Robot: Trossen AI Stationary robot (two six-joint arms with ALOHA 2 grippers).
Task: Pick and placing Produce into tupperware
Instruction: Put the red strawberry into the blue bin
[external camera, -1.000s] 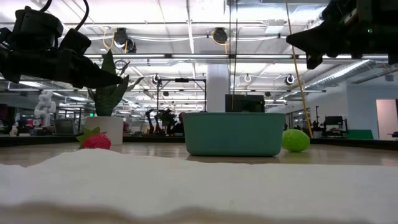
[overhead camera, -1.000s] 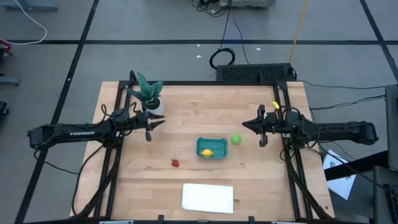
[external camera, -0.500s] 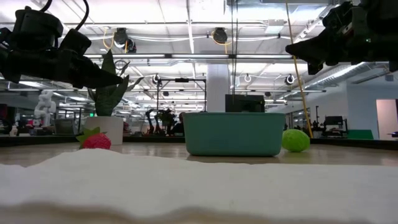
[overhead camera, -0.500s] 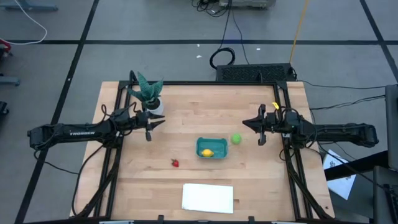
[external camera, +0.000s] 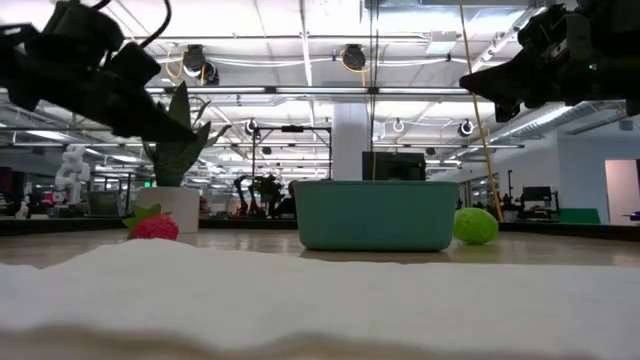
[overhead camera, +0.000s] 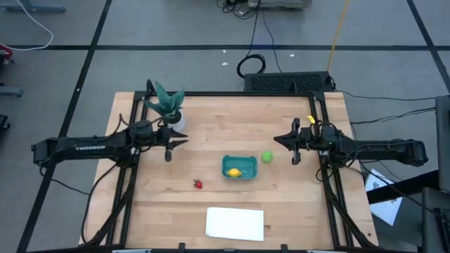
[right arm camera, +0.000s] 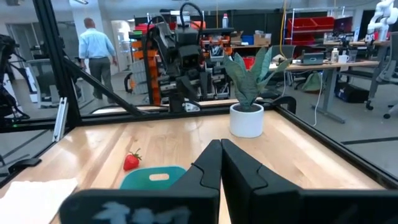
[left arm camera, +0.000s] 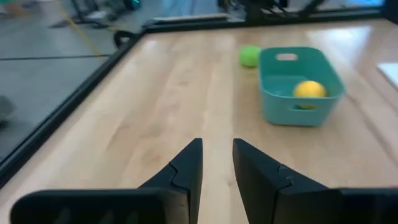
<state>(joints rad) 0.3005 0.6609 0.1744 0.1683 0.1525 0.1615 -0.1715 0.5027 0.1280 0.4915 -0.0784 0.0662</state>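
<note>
Lemon (overhead camera: 234, 171) sits in tupperware (overhead camera: 239, 166). My right gripper (overhead camera: 294, 143), fingers pressed together, hovers beside green ball (overhead camera: 267, 157); left gripper (overhead camera: 173, 143), narrowly parted. Descending unopened, I'd likely knock the ball rolling.

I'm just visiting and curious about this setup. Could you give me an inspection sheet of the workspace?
Surface: wooden table, dark frame.
Job's things: lemon inside teal tub; green ball beside tub; strawberry on the wood, apart.
Clutter: potted plant; white sheet.
Tools: left tool open, empty, near plant; right tool shut, empty, beyond ball.
Cables: black cables on floor behind table.
Surroundings: person walking in the room.
</note>
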